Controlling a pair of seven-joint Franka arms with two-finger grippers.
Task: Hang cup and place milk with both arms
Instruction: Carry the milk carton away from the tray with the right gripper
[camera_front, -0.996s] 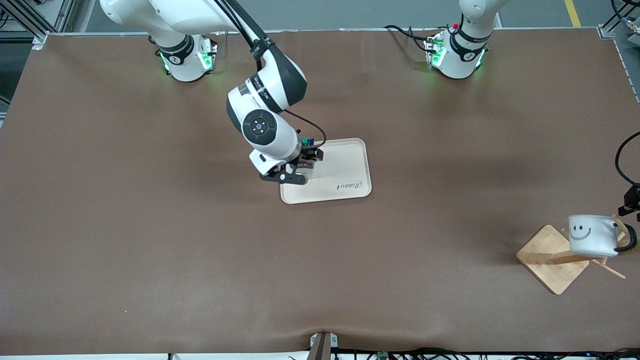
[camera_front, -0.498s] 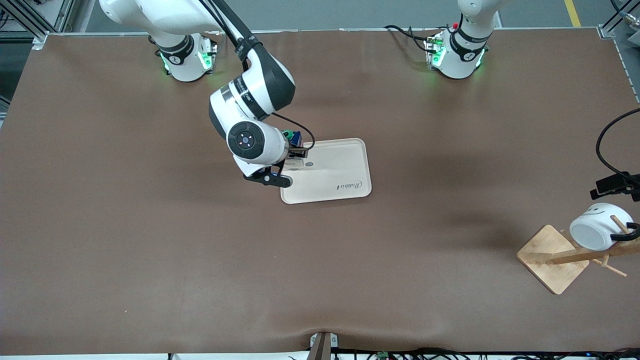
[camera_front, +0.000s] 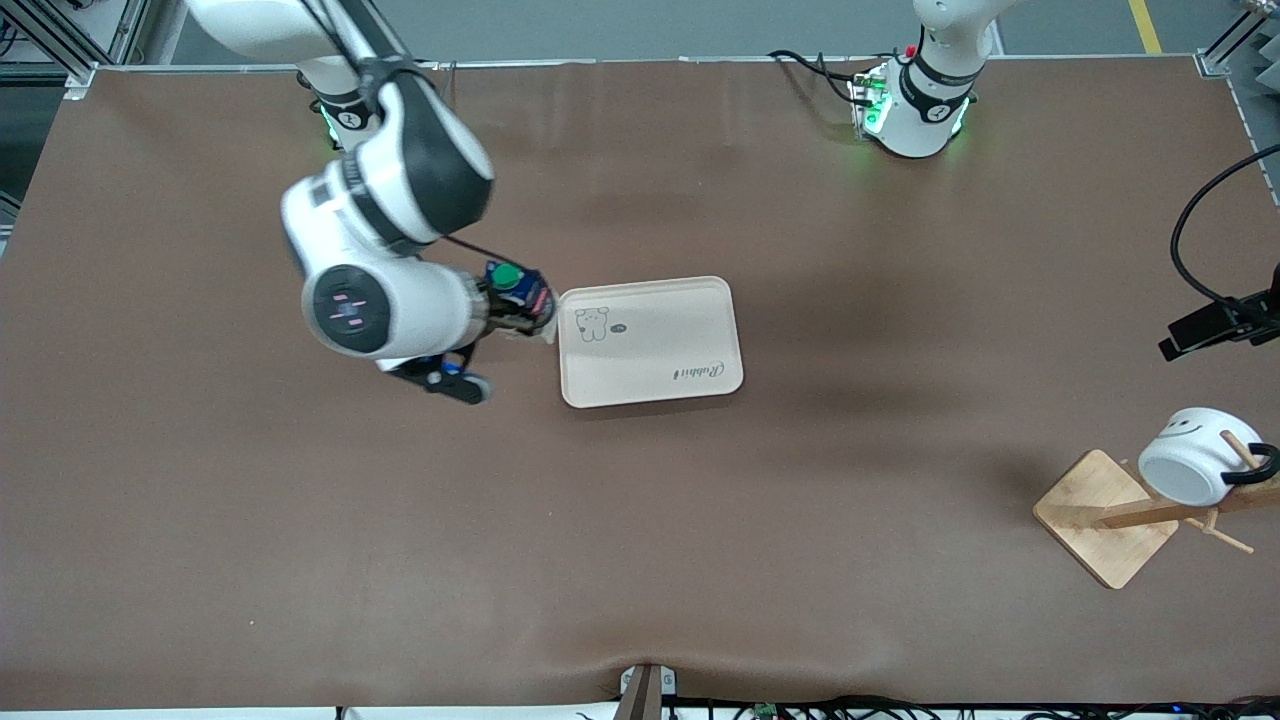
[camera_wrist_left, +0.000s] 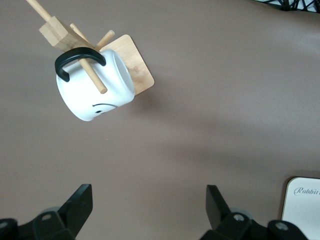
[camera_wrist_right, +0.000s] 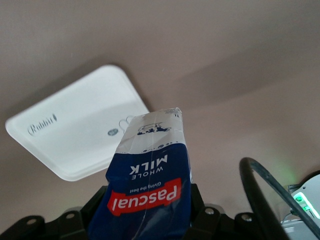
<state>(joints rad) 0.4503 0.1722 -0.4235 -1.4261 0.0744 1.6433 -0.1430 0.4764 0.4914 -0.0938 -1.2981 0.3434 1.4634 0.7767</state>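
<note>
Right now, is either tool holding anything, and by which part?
The right tool holds the milk by its upper body, near the cap, in the air beside the tray. The left tool is open, holding nothing.

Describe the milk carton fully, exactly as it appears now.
The milk is a small dark blue carton with a round green cap, a red band reading "Pascual", white "WHOLE MILK" lettering and a white lower part; it looks like coated paperboard. The right end effector is shut on its blue part and holds it lifted and tilted, over the brown table just beside the cream tray's edge toward the right arm's end. Nothing else touches it.
</note>
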